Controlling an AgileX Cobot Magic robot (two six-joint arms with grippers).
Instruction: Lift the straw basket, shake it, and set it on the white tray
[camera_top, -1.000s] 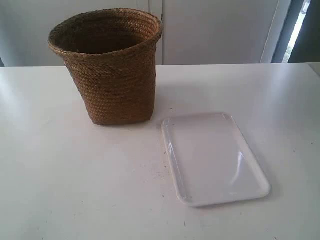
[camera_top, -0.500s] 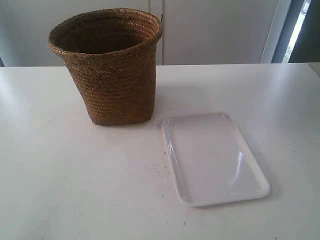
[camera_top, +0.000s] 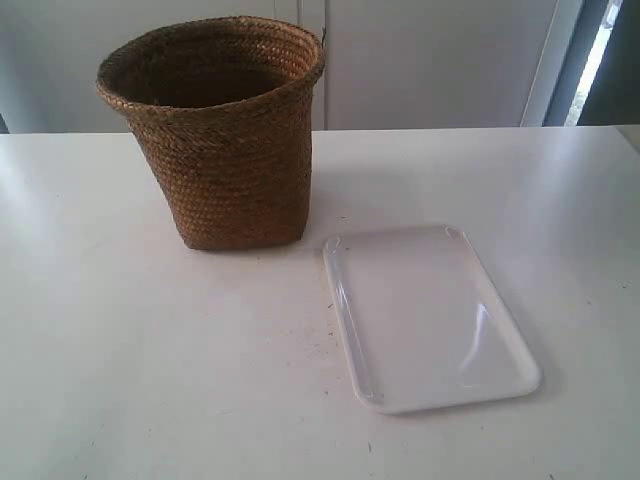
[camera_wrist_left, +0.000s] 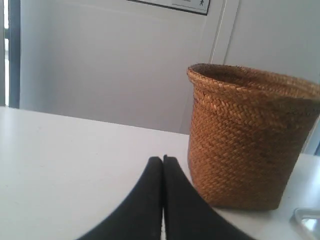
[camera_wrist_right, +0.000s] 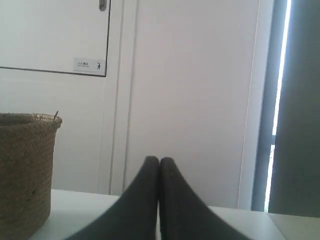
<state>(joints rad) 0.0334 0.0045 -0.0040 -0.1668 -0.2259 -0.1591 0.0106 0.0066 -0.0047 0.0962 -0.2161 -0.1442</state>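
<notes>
The brown woven straw basket (camera_top: 222, 140) stands upright on the white table at the back left of the exterior view. The glossy white tray (camera_top: 425, 315) lies flat just in front and to the right of it, apart from it. No arm shows in the exterior view. In the left wrist view my left gripper (camera_wrist_left: 163, 159) is shut and empty, well above the table, with the straw basket (camera_wrist_left: 245, 145) a short way ahead and to one side. My right gripper (camera_wrist_right: 159, 160) is also shut and empty; the straw basket (camera_wrist_right: 22, 170) stands farther off at that view's edge.
The white table (camera_top: 150, 360) stretches across the whole exterior view. Behind it run white wall panels and a door (camera_top: 430, 60), with a dark window strip (camera_top: 600, 50) at the far right.
</notes>
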